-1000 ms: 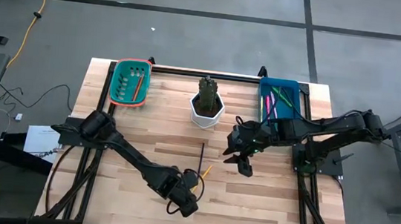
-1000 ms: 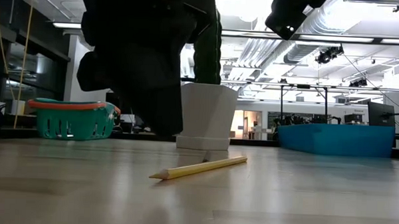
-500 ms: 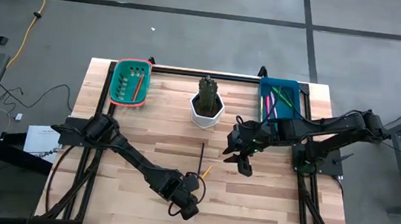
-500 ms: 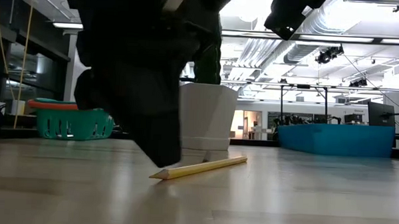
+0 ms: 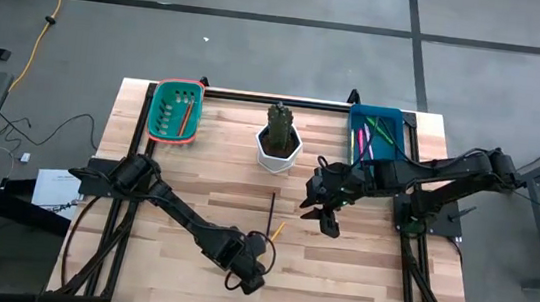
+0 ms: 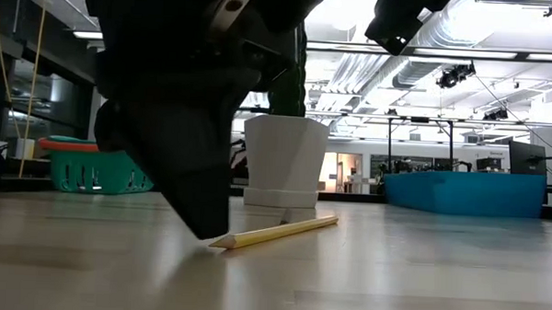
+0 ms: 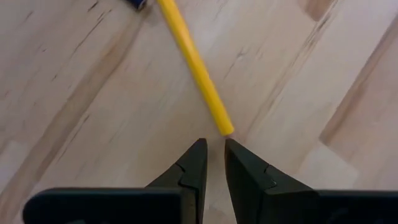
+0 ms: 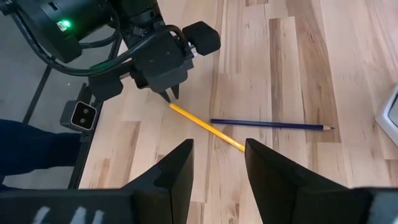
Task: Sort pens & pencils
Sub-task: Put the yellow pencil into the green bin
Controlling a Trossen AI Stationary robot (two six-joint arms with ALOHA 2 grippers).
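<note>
The left gripper (image 7: pixel 212 147) is low over the table (image 5: pixel 357 281), south-west of the white pot (image 5: pixel 279 144). Its jaws stand narrow, only a thin gap between the tips, and they hold nothing. The tips sit just beside the end of the yellow pencil (image 7: pixel 194 65), which lies flat on the wood; whether they touch it cannot be told. In the low view the gripper's dark tip comes down to the table right at the pencil's pointed end.

The right gripper (image 8: pixel 217 155) hangs above the table, south-east of the white pot, with its jaws partly open and empty.

Two pencils lie loose on the table south of the pot: the yellow one and a dark pencil (image 8: pixel 270 125), one end of the dark one by the middle of the yellow one. One orange pencil (image 5: pixel 184 117) lies in the green basket (image 5: pixel 157 109), west of the pot. Several pink and green pens (image 5: pixel 368 138) lie in the blue bin (image 5: pixel 398 119), east of the pot; their exact number cannot be told.
</note>
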